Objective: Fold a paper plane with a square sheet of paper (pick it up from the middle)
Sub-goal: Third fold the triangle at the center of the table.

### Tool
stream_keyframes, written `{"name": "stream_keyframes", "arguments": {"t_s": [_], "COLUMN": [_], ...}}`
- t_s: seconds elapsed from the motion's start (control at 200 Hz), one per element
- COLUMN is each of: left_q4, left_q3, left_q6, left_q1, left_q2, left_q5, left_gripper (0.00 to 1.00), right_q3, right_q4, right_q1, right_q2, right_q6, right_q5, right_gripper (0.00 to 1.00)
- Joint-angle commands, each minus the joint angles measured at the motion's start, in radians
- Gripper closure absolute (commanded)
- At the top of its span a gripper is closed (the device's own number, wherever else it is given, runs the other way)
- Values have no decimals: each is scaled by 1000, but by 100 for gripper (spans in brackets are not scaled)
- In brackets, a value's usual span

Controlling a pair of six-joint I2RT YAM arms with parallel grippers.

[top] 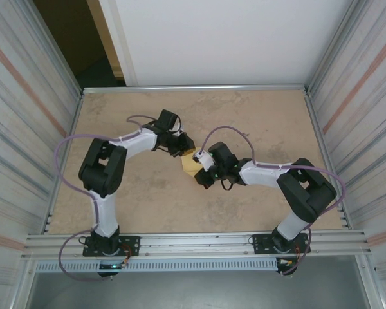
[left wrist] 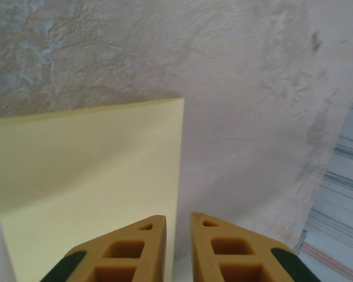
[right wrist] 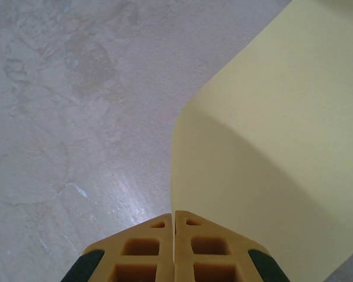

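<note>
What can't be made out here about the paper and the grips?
- Left wrist: the left gripper stands slightly apart at the edge of the square sheet of paper. A pinch can't be confirmed, and the frame's left edge cuts the sheet.
- Right wrist: the right gripper is shut on the sheet, whose far end runs off the frame.
- Top external: both grippers cover most of the sheet, so its folds are unreadable.
</note>
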Motion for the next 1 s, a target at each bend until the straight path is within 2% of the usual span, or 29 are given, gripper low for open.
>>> {"name": "stream_keyframes", "arguments": {"t_s": [0.0,0.23,0.456,0.997], "left_q4": [-74,-157,-213,-226], "left_q3": [53,90,106,110], "left_q6": [50,93,131,166], "left_q1": [-10,-22,-27,-28], "left_q2": [46,110,168,182], "left_q5": [-23,-61,-75,-63], "left_gripper": [83,86,88,90], "right_q3": [-19,-19,3,95], "right_q4": [14,40,19,-101], "right_q1": [-15,-53,-67,-78], "right_q2": [-23,4,18,98], "right_q6": [53,124,153,191], "right_q5": [-59,-89,-31,93], "right_gripper": [100,100,100,100]}}
